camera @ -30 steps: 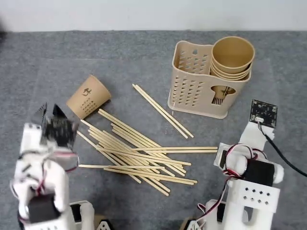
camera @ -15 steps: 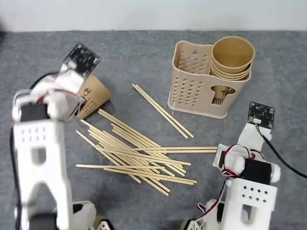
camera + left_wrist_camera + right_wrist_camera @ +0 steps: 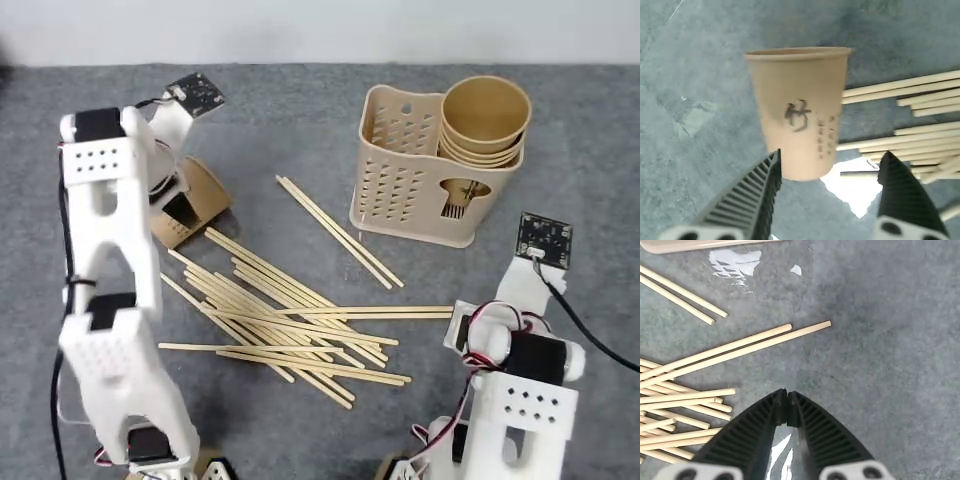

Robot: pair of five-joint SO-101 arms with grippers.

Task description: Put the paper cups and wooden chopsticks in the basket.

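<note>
At the lower right of the high view, the right end effector (image 3: 787,392) is pressed together, hanging over bare grey counter (image 3: 300,110) just beside the tips of two chopsticks. The scattered wooden chopsticks (image 3: 285,320) lie across the centre of the frame, with one pair (image 3: 340,232) apart toward the basket. At the upper left, the left end effector (image 3: 831,155) is spread, with the base of a tipped paper cup (image 3: 800,105) between its fingers. At the upper right the basket (image 3: 400,185) stands upright and holds stacked paper cups (image 3: 487,115).
</note>
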